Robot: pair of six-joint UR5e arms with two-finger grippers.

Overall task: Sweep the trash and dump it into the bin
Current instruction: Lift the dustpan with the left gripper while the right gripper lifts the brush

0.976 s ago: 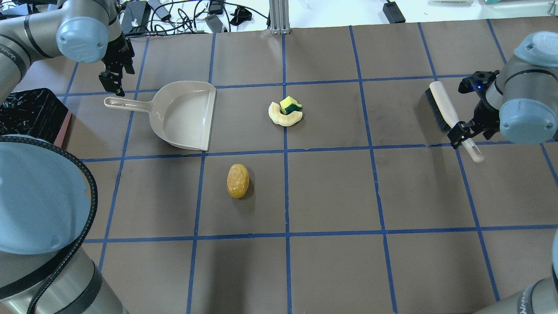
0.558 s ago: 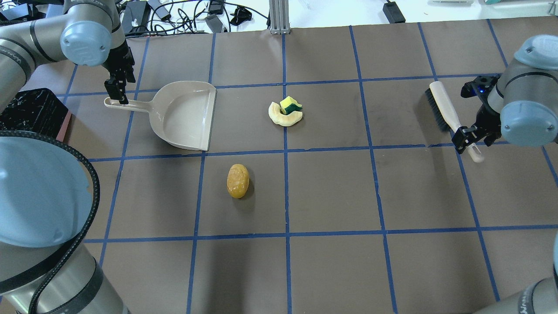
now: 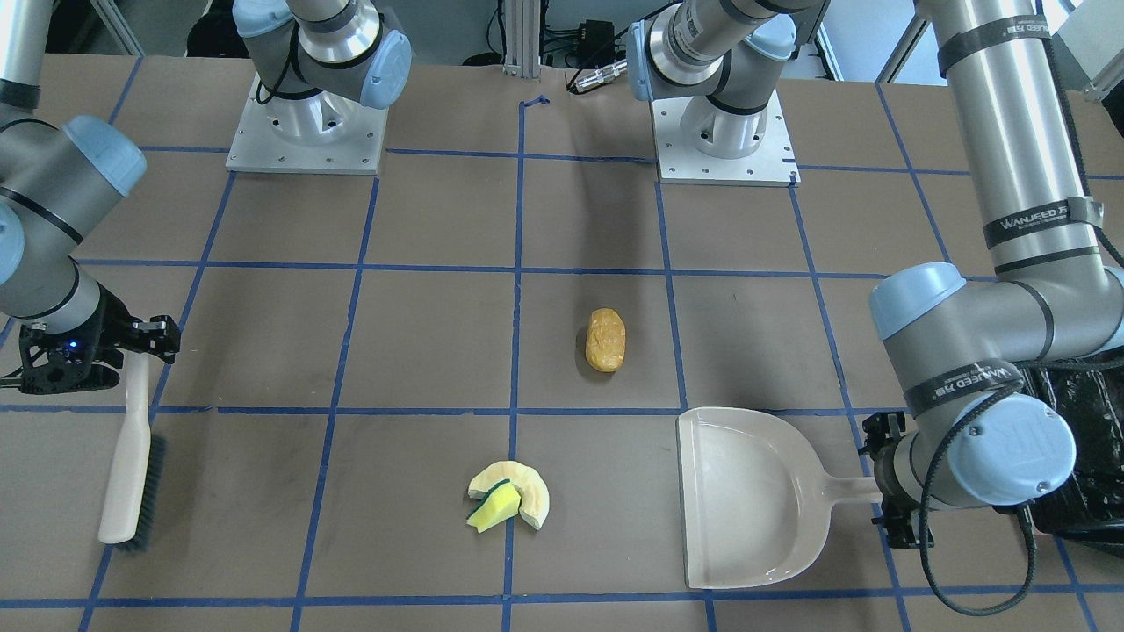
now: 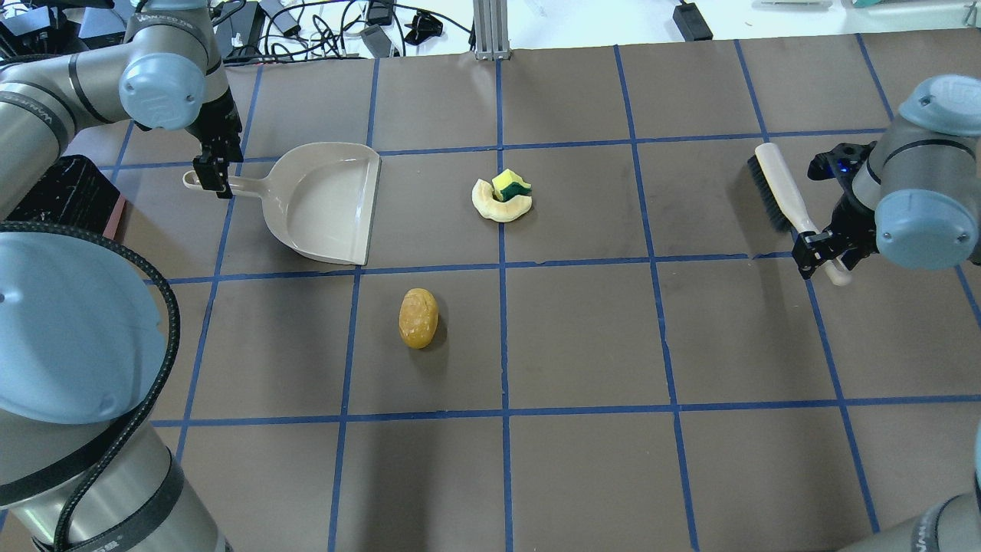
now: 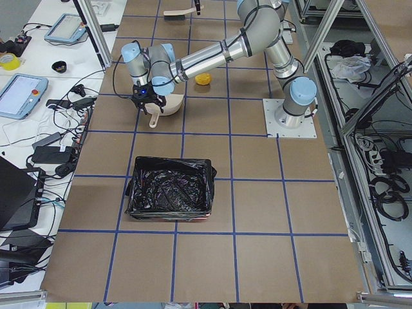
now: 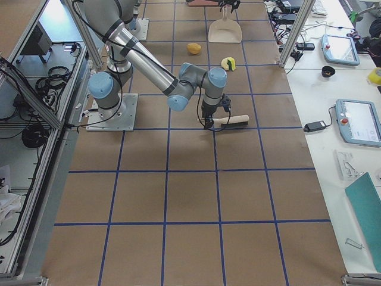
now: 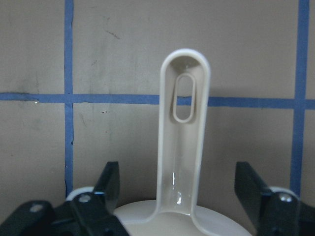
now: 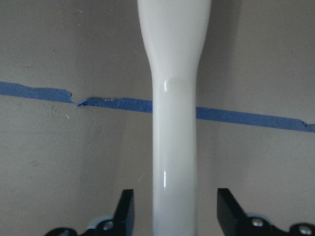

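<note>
The golden-brown potato-shaped lump (image 4: pixel 418 318) lies mid-table, also in the front view (image 3: pixel 606 339). The pale yellow rind with the yellow-green sponge piece (image 4: pixel 502 198) lies beyond it. The bin (image 5: pixel 170 196), pink with a black bag, stands at the table's left end. My left gripper (image 4: pixel 218 178) is open, its jaws on either side of the beige dustpan's handle (image 7: pixel 182 142), not touching it. My right gripper (image 4: pixel 820 257) is open, straddling the white brush handle (image 8: pixel 174 123) near its end.
The dustpan (image 4: pixel 322 203) lies flat, mouth toward the rind. The brush (image 4: pixel 778 188) lies flat at the right, bristles toward the trash. The bin's corner (image 4: pixel 61 195) shows at the overhead view's left edge. Cables lie beyond the far table edge.
My left gripper has moved toward the dustpan and come down astride its handle. My right gripper has slid along the brush handle toward its end. Both stay open; the trash has not moved.
</note>
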